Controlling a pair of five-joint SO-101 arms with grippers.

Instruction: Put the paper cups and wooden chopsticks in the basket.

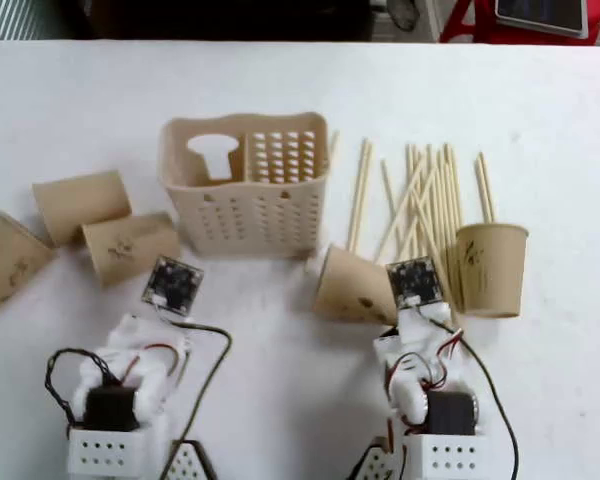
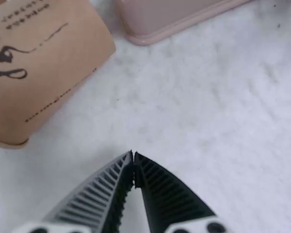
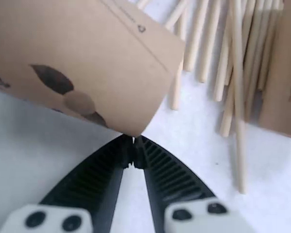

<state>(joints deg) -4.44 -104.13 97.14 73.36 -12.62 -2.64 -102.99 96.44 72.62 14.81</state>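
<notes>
**Two robot arms at rest on a white desk with cups, chopsticks and a basket**

Seen from above, a beige plastic basket point(image 1: 245, 185) stands at the middle of the white desk point(image 1: 280, 400), holding no cups or chopsticks. To its left, three brown paper cups lie on their sides: one at the desk's edge point(image 1: 10, 262), one farther back point(image 1: 80, 205), and one just beside the basket point(image 1: 130, 247). To the basket's right, a loose bundle of wooden chopsticks point(image 1: 420, 200) lies scattered on the desk. A fourth cup point(image 1: 352, 285) lies tipped over between the basket and the chopsticks, and a fifth cup point(image 1: 491, 268) lies on its side at the near end of the bundle.

The left fingers point(image 2: 106, 194) are clenched together, holding nothing, over bare desk near a lying cup point(image 2: 39, 68). The right fingers point(image 3: 102, 179) are also clenched, their tips right at the base of the tipped cup point(image 3: 77, 63).
</notes>
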